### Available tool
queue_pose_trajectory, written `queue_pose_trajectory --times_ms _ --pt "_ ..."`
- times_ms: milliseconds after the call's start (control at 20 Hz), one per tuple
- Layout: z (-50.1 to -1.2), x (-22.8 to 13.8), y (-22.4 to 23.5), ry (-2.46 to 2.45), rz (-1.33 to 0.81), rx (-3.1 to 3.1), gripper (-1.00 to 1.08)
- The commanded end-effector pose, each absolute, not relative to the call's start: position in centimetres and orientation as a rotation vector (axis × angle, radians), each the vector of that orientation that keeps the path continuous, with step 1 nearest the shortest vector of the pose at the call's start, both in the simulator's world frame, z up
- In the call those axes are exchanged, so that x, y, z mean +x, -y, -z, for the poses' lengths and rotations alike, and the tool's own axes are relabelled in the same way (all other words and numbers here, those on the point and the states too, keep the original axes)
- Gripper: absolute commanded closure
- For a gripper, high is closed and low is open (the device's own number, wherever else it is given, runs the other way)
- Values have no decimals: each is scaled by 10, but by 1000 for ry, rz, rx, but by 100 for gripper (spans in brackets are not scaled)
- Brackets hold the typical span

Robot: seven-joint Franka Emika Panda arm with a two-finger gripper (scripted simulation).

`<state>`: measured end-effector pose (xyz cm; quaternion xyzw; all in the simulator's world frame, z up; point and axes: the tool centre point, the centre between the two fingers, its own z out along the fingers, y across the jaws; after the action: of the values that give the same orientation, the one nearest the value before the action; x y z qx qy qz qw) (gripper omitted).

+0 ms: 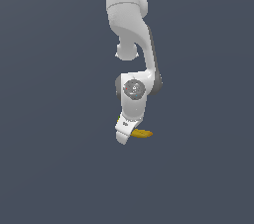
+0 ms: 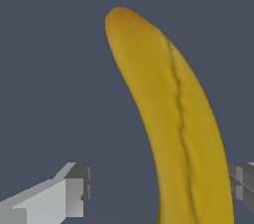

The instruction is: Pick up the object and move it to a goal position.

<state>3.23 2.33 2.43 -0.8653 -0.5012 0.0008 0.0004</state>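
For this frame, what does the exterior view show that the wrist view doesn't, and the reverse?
Only the exterior view shows the whole white arm reaching down to the surface, with the gripper low beside the banana, most of which it hides; just one yellow end sticks out toward the exterior view's right.

Only the wrist view shows the banana close up: its curve, a lengthwise ridge, an orange-brown tip, and a gripper finger on either side, spread apart, with a clear gap on one side.

Both show the banana, the gripper and the plain dark grey ground.
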Motion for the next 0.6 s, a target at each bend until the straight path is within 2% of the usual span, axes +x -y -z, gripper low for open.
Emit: queue_pose_trajectory --times_ms 0,100,150,550 --pt "-19 33 -23 1575 0 -2718 -92" --pt "-19 34 -23 1575 0 -2718 -92" --pt "-19 34 -23 1575 0 -2718 108" --pt "-19 34 -23 1575 0 -2718 108"
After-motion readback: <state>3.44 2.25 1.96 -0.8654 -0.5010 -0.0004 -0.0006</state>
